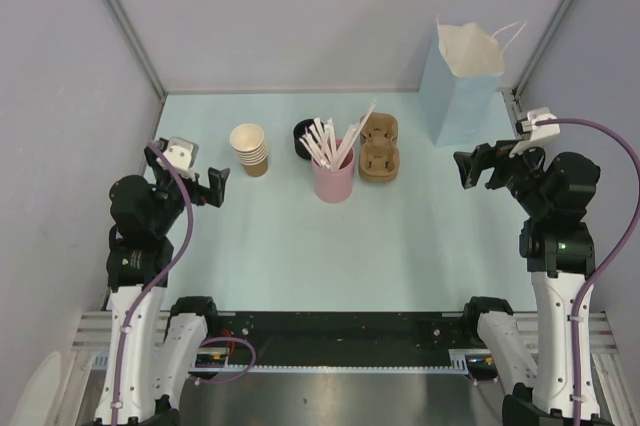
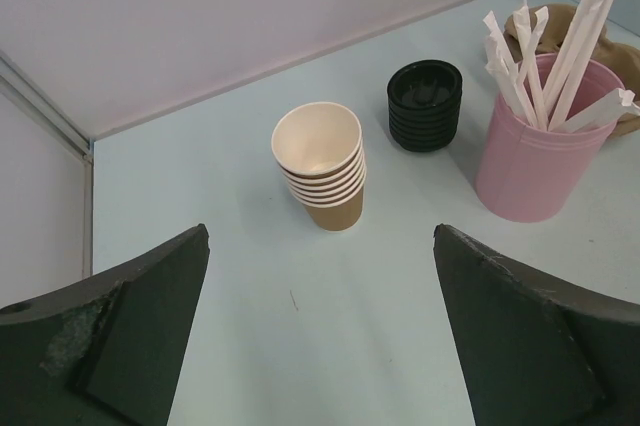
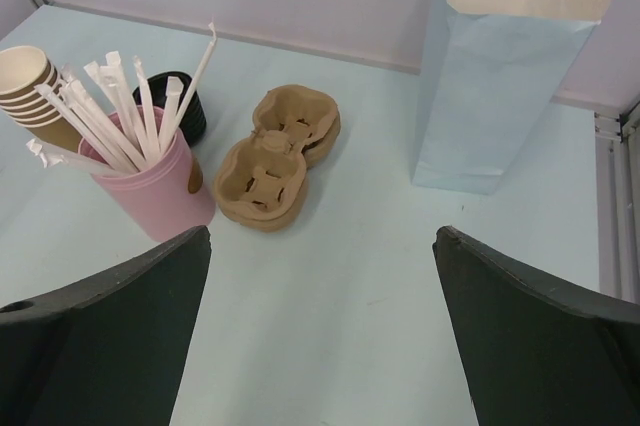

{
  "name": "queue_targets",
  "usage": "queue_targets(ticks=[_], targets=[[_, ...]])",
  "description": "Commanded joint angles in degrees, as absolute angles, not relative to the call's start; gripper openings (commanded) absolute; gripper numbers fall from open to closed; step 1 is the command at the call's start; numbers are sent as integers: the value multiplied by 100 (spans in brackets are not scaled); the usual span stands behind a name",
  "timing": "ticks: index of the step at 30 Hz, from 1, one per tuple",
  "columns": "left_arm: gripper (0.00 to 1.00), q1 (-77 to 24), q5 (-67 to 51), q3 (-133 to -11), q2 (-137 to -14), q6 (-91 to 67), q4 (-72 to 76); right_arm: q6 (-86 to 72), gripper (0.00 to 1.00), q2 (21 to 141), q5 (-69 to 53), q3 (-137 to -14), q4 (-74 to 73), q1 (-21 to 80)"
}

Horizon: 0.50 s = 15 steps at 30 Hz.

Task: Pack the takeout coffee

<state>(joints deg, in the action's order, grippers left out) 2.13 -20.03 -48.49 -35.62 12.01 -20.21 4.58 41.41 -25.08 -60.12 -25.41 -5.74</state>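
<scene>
No single tan kraft-paper coffee cup stands apart; you have only the nested stack of tan paper cups [image 2: 322,164], upright beside the stacked black plastic lids [image 2: 425,104]; your left gripper [image 2: 320,246] faces it, your right gripper [image 3: 320,241] the open pale-blue paper bag [image 3: 500,86], likely so each arm serves its own side; both have their fingers spread and empty.

Pale blue table [image 1: 300,256] enclosed by plain lavender-grey walls [image 1: 300,6]
</scene>
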Motion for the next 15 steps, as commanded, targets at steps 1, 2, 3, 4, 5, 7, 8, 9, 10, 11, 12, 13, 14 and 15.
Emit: queue_targets(ticks=[1,2,3,4,5,7,8,9,10,11,12,13,14,15], targets=[[100,272,-2153,-4825,-3516,1125,-1811,378,100,4096,-2453,-6117,-2426,-598],[100,281,-2171,-4825,-3516,1134,-1811,387,100,4087,-2435,-6117,-2408,-598],[100,281,-2180,-4816,-3516,1134,-1811,422,100,4087,-2408,-6117,-2408,-598],[100,281,-2180,-4816,-3507,1134,-1811,431,100,4087,-2408,-6117,-2400,-598],[100,281,-2188,-4816,-3507,1134,-1811,439,100,4078,-2408,-6117,-2399,-598],[100,290,-2188,-4808,-3507,1134,-1802,483,100,4078,-2434,-6108,-2408,-598],[100,290,-2171,-4808,-3507,1134,-1793,492,100,4069,-2443,-6100,-2408,-598],[100,290,-2197,-4790,-3507,1125,-1784,510,100,4078,-2452,-6091,-2408,-598],[100,299,-2206,-4790,-3507,1134,-1784,545,100,4069,-2470,-6091,-2417,-598],[100,299,-2223,-4781,-3498,1142,-1784,562,100,4078,-2478,-6082,-2417,-598],[100,299,-2267,-4773,-3498,1151,-1784,571,100,4078,-2479,-6073,-2417,-598],[100,299,-2294,-4764,-3498,1204,-1775,597,100,4078,-2479,-6056,-2408,-606],[100,299,-2329,-4729,-3498,1239,-1784,615,100,4069,-2479,-6056,-2408,-606],[100,299,-2399,-4711,-3507,1283,-1767,624,100,4078,-2479,-6047,-2391,-606]])
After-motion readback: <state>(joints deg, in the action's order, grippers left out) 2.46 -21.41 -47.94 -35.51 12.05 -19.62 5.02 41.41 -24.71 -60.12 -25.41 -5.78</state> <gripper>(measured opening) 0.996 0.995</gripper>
